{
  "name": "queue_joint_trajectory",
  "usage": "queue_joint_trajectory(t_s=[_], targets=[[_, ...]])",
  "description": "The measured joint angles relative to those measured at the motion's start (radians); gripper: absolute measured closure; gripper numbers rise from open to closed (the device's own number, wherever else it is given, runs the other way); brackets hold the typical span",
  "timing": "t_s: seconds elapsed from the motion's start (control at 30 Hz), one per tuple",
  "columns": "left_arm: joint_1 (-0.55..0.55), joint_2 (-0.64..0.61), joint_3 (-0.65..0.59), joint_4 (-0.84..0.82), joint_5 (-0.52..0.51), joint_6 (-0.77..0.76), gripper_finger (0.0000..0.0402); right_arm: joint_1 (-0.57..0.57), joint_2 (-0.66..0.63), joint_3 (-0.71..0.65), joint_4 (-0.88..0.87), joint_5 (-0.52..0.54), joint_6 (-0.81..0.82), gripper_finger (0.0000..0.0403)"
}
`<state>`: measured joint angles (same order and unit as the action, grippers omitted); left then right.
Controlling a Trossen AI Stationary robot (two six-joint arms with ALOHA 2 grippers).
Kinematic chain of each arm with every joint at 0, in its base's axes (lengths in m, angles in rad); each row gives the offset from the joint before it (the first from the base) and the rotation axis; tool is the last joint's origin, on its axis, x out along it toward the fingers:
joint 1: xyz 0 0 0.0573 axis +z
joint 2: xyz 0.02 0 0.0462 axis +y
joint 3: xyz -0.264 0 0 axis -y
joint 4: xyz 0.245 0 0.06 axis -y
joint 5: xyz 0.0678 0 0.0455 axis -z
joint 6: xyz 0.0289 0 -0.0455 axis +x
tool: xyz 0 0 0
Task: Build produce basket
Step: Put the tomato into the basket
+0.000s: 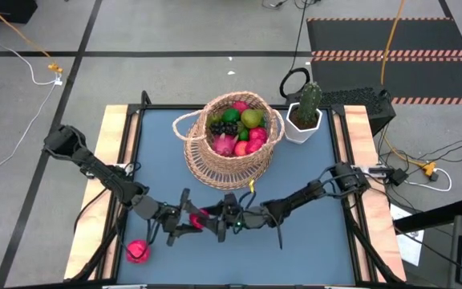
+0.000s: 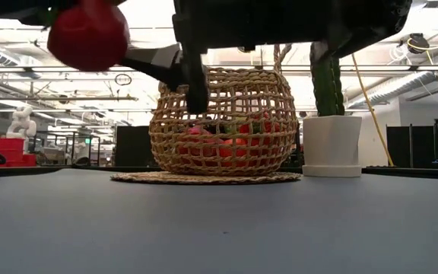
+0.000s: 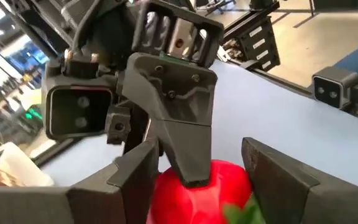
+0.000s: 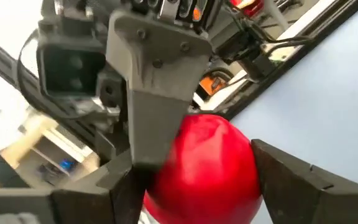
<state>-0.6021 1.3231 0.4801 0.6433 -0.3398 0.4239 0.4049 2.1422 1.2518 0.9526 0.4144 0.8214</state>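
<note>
A red apple (image 1: 196,217) is up in the air over the table's near middle, between my two grippers; in the low view (image 2: 88,34) it hangs well clear of the table. My left gripper (image 1: 188,218) comes from the left and my right gripper (image 1: 216,221) from the right, and both are shut on the apple. The tan wicker basket (image 1: 233,164) stands on a round woven mat at the far middle, holding several fruits (image 1: 239,128). A pink-red fruit (image 1: 138,251) lies on the table's near left. My left gripper pinches the red apple (image 3: 204,193) between its two fingers (image 3: 135,180), one on each side, coming level from the table's left. The apple is lifted clear of the table. My right gripper pinches the same apple (image 4: 210,168) between its two fingers (image 4: 291,180), coming level from the table's right, turned crosswise to the left gripper's fingers. One left finger (image 4: 154,118) lies on the apple between them.
A green cactus in a white hexagonal pot (image 1: 304,119) stands to the right of the basket at the far right. The blue table top (image 1: 311,249) has wooden side rails (image 1: 107,160). Both arms stretch low across the near half.
</note>
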Motion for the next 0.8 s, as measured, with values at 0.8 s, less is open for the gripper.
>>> queue_joint_trajectory(t_s=[0.8], targets=[[-0.159,-0.218,0.001,-0.462,-0.662,-0.808,0.0069,-0.071,-0.354,-0.002,-0.403,0.613,-1.104,0.0154]])
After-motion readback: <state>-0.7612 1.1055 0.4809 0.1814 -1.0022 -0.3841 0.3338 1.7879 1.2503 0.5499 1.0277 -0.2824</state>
